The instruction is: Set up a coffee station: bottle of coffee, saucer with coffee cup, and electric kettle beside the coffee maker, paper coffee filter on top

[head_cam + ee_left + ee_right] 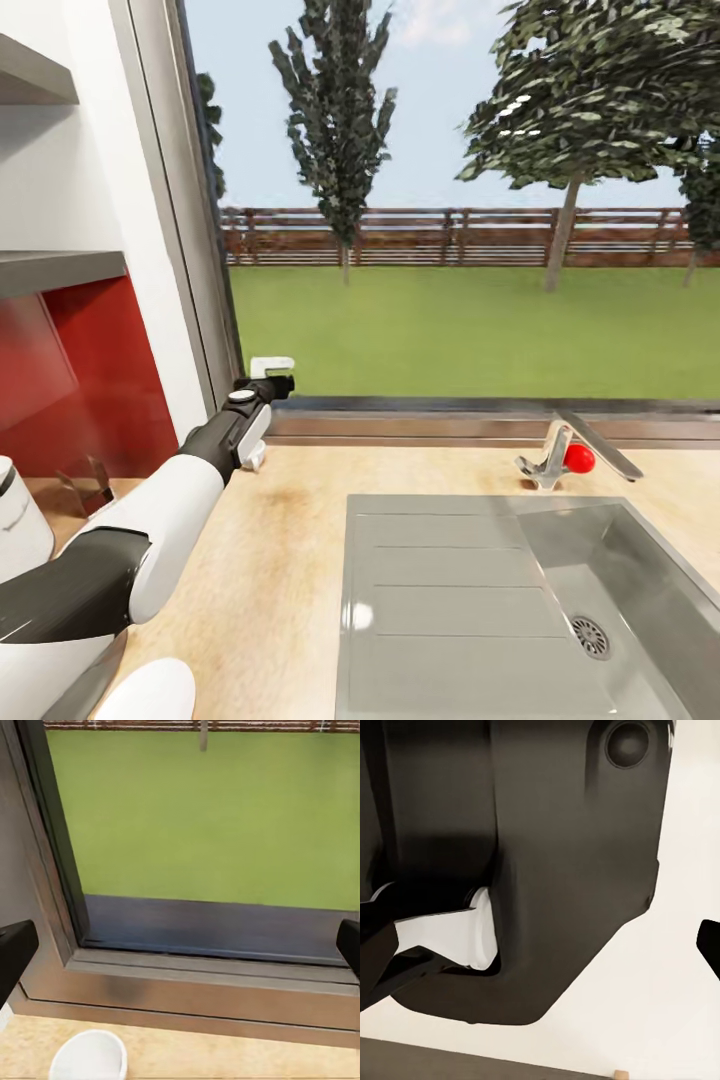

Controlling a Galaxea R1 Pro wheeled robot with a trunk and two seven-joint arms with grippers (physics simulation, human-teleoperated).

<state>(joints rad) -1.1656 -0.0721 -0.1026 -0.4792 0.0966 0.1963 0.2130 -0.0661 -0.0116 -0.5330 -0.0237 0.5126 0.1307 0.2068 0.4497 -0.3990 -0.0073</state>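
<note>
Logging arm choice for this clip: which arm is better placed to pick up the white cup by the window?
Left. Its gripper is extended over the countertop at the window, jaws open, with the coffee cup just below. The right gripper faces the robot's own dark body.

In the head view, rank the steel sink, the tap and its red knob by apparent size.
1. Steel sink, largest by far, filling much of the kitchen countertop.
2. Tap, much smaller.
3. Red knob, smallest.
The sink also reaches closer to the camera than the other two, so the ranking looks safe.
</note>
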